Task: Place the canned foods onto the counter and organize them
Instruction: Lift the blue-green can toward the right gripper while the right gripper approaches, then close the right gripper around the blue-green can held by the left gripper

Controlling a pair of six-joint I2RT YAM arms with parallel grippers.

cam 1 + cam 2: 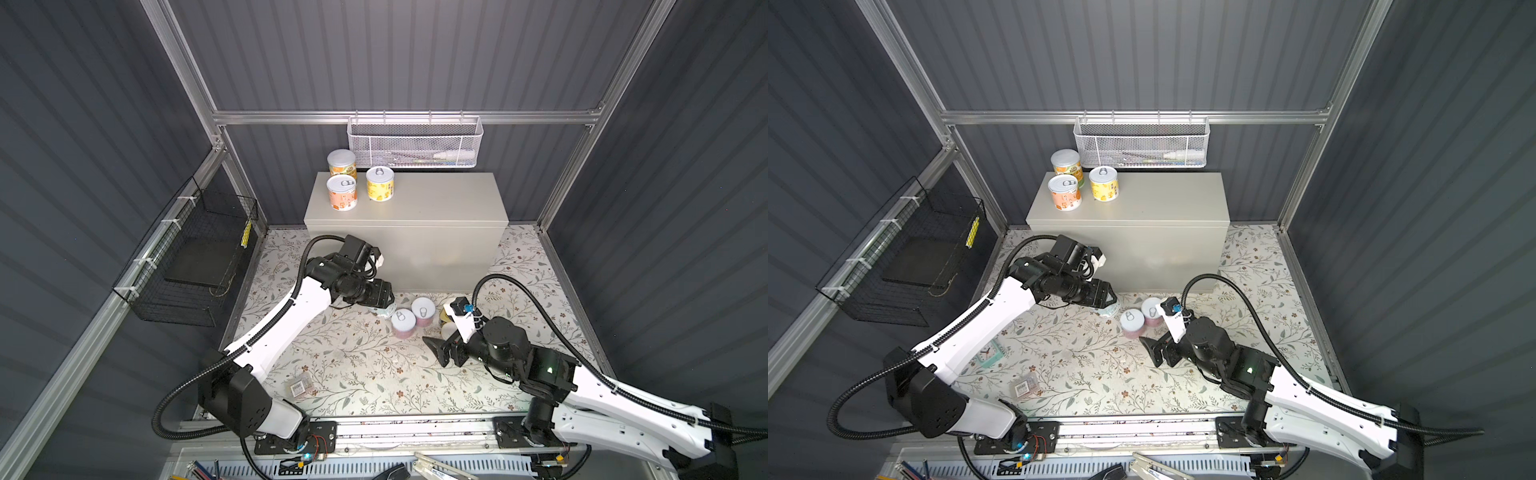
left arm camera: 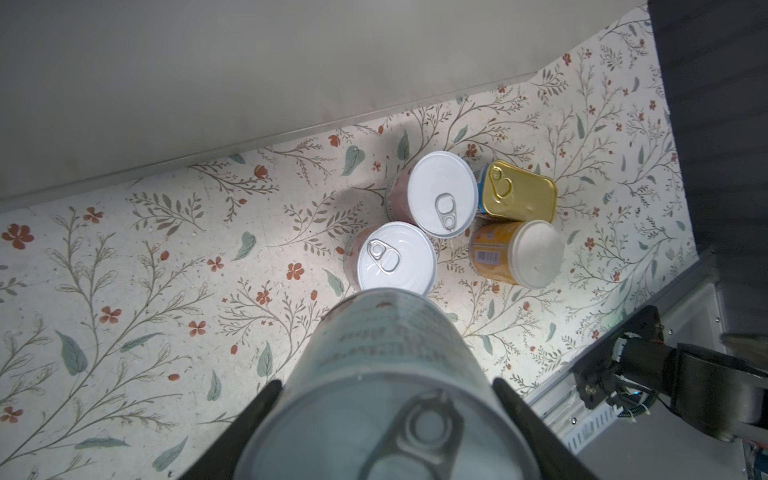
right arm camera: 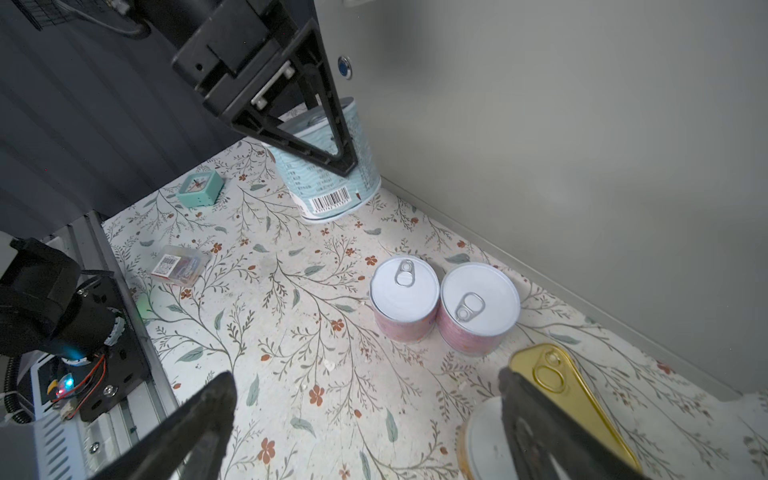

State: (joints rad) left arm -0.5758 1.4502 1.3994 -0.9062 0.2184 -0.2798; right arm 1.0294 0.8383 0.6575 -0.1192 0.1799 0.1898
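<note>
Our left tool (image 2: 386, 383) is clamped on a short pale-blue labelled can (image 3: 328, 189), low by the floral mat (image 1: 353, 374) at 6 o'clock of the beige-grey metal counter (image 1: 436, 199). Three round cans stand at the countertop's 10 o'clock corner: an orange-and-green can (image 1: 342, 164), a peach can (image 1: 342, 192) and a yellow can (image 1: 380, 183). Still on the mat are two pink-labelled cans (image 3: 405, 299), a rectangular gold tin (image 2: 519, 193) and an orange white-lidded can (image 2: 515, 253). Our right tool (image 3: 365, 376) gapes empty beside them. We judge three of eight placed and a fourth in hand.
</note>
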